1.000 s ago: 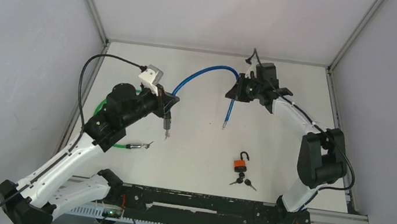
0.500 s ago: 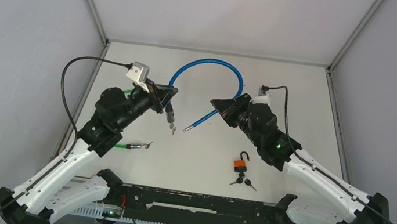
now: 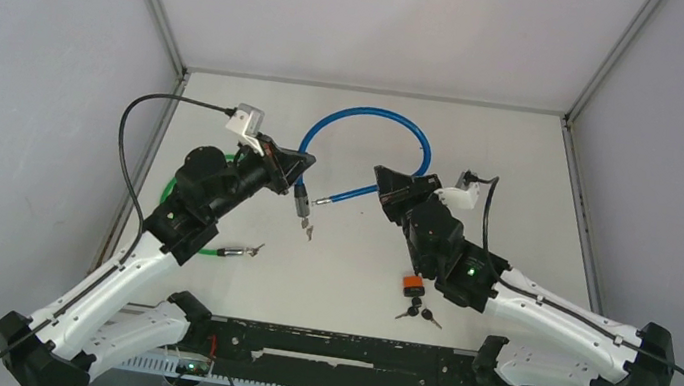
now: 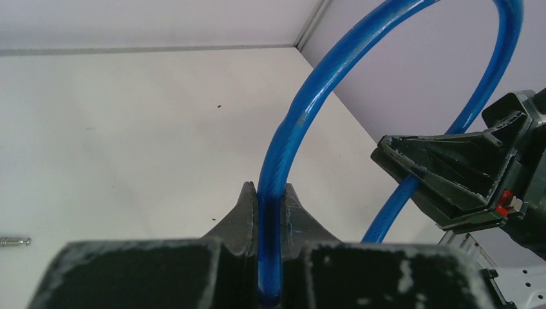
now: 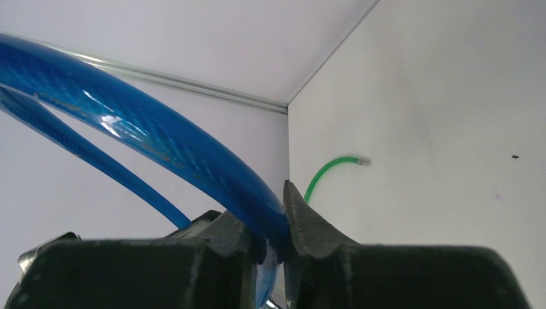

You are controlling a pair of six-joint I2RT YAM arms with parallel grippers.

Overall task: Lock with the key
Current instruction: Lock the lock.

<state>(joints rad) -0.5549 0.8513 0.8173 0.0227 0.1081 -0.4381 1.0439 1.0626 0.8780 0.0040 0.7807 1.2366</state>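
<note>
Since a second ago the right arm has swung from the far side of the counter [image 3: 522, 178] in toward the middle, bending the glossy blue plastic-coated cable [image 3: 369, 116] from a loose curve into a tall arch.

One metal-tipped end [image 3: 305, 226] hangs below the left jaws, which are shut tight on the cable [image 4: 309, 109] just above that tip. The right jaws are clamped on the other leg [image 5: 129, 122], whose tip [image 3: 323, 200] points at the left one, near but not touching. The small orange padlock [image 3: 414, 285] lies on the counter near the front, its top hidden under the right forearm, with the black-headed keys [image 3: 417, 314] just beside it.

We judge the step in hand to be bringing the two ends together to push the pin tip into the cable's own keyed lock. To do it well we should keep both grips firm, since the bent cable will spring, close the gap slowly with the tips level, and watch the right forearm so it does not sweep the padlock or keys.

A thin green cable [image 3: 205, 251] lies by the left arm, well apart.
</note>
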